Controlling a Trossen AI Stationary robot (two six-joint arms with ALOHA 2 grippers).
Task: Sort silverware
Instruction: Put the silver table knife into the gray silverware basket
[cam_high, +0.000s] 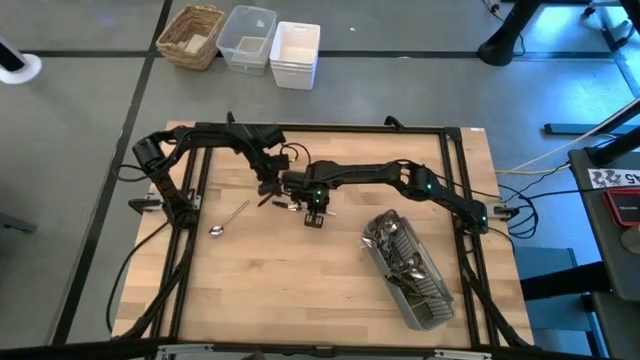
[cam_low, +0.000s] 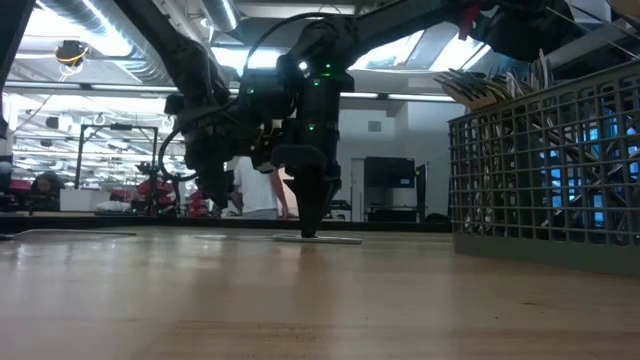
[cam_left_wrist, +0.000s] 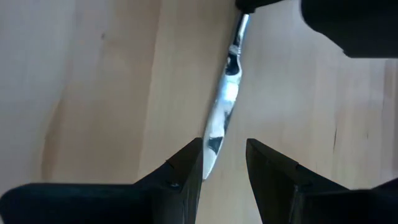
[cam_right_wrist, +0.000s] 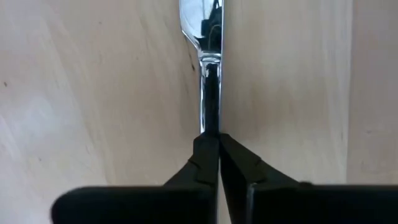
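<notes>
On the wooden table (cam_high: 300, 290) two loose pieces of silverware lie flat: one spoon (cam_high: 229, 219) on the left and one knife (cam_left_wrist: 225, 102) near the middle. On the right stands one grey caddy (cam_high: 420, 285) upright, filled with many more pieces of silverware (cam_high: 393, 245); I cannot count them. Beyond the table stand one woven basket (cam_high: 190, 36) and two pale bins (cam_high: 270, 48); what they hold I cannot tell. The left gripper (cam_left_wrist: 225, 168) hovers over the knife's blade tip, fingers (cam_left_wrist: 186, 168) apart with a narrow gap, holding nothing. The right gripper (cam_right_wrist: 217, 149) has its fingers pressed together on the knife's handle, which rests on the table.
</notes>
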